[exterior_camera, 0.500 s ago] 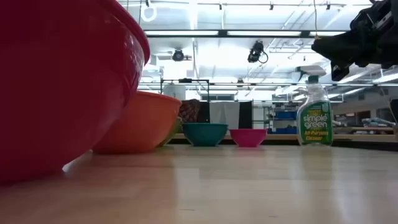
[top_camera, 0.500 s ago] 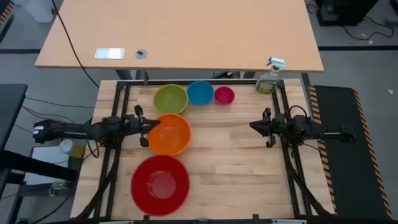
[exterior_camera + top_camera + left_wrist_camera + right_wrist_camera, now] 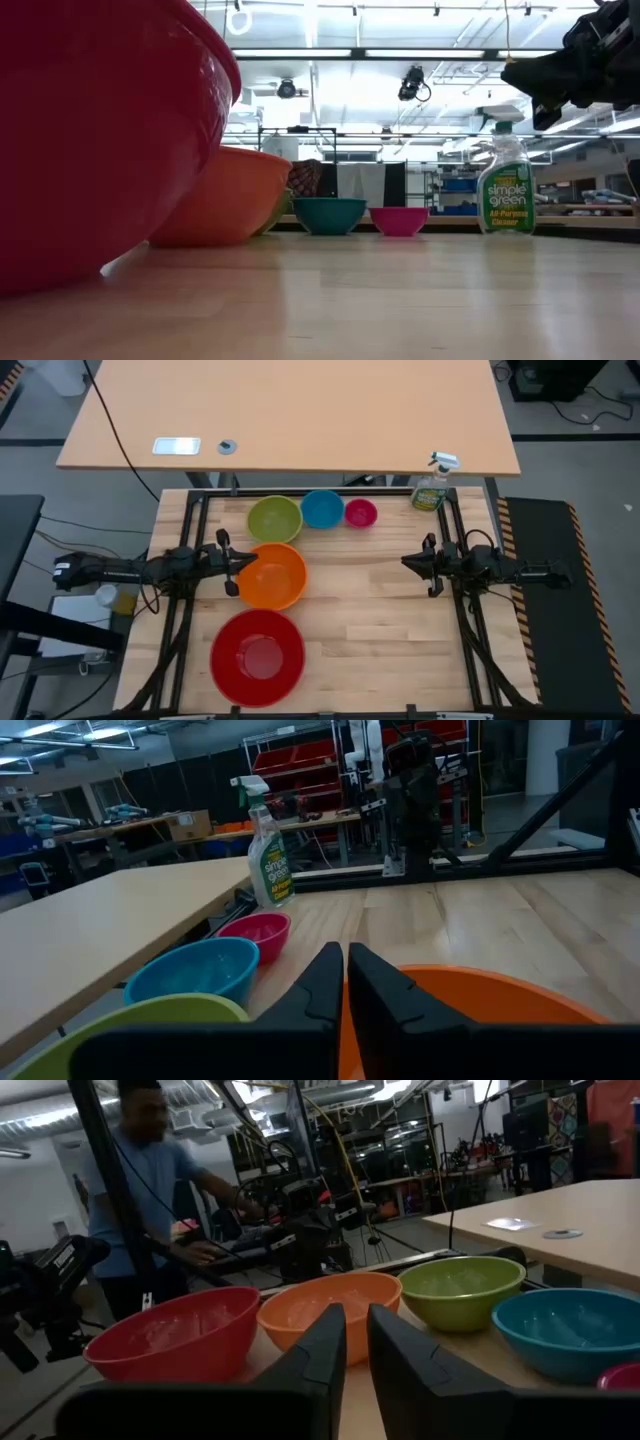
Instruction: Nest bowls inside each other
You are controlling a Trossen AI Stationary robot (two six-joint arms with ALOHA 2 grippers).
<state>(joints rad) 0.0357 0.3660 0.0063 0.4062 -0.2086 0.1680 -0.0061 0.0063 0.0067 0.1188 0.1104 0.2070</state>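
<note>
Five bowls rest upright on their bases on the wooden table. The red bowl (image 3: 257, 655) is nearest, and the orange bowl (image 3: 274, 575) sits just behind it. At the far edge stand the lime green bowl (image 3: 274, 518), the blue bowl (image 3: 322, 508) and the pink bowl (image 3: 360, 512) in a row. My left gripper (image 3: 236, 563) is shut and hovers level over the orange bowl's left rim (image 3: 470, 982), holding nothing. Over the table's right side my right gripper (image 3: 412, 563) is also shut and empty, raised above the tabletop (image 3: 522, 76).
A green spray bottle (image 3: 431, 488) stands at the far right corner. Bare wood (image 3: 370, 620) lies between the bowls and my right gripper. A larger tan table (image 3: 300, 420) stands behind. A person (image 3: 150, 1170) stands beyond the table's left side.
</note>
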